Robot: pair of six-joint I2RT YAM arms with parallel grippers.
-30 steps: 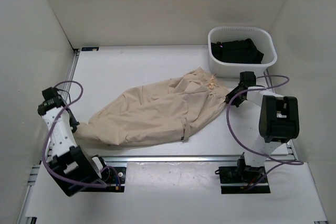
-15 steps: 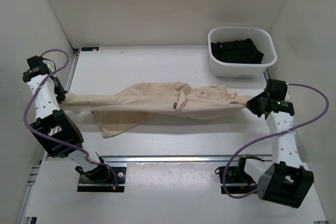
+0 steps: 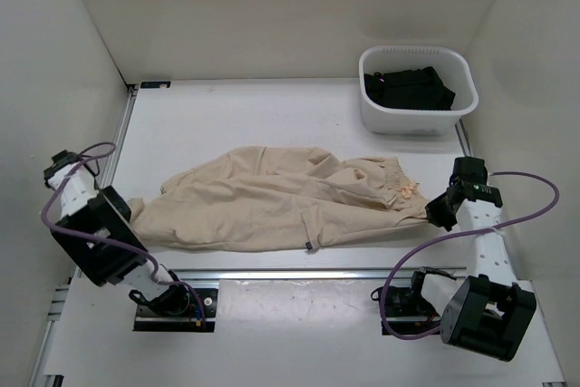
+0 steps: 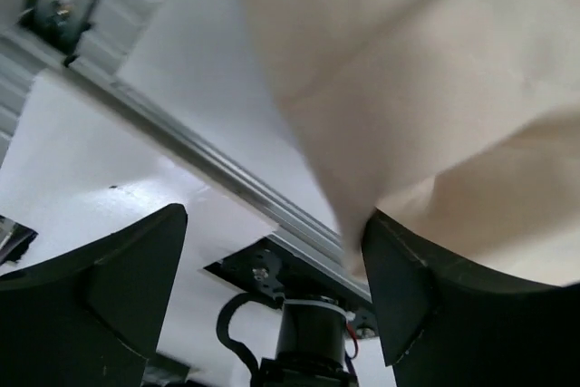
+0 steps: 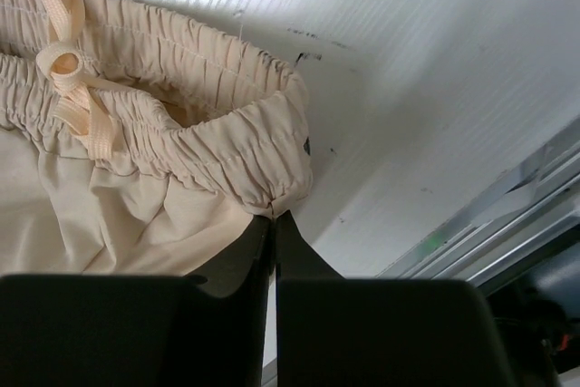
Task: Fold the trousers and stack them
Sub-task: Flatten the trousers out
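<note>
The beige trousers (image 3: 272,201) lie spread across the middle of the table, leg ends to the left and waistband to the right. My right gripper (image 3: 435,209) is shut on the elastic waistband's corner; in the right wrist view its closed tips (image 5: 273,217) pinch the gathered fabric (image 5: 227,147) next to the bow of the drawstring (image 5: 68,70). My left gripper (image 3: 130,213) is at the leg end with its jaws wide apart (image 4: 272,224). The blurred cloth (image 4: 435,88) brushes the right finger (image 4: 408,287) and nothing is clamped.
A white tub (image 3: 417,122) holding black garments (image 3: 408,88) stands at the back right. An aluminium rail (image 3: 299,273) runs along the near edge, just in front of the trousers. White walls close in the left, the right and the back.
Half a second ago the trousers hung stretched between both shut grippers. The left gripper has since opened and let go of the leg end, both arms have come down, and the cloth lies on the table.
</note>
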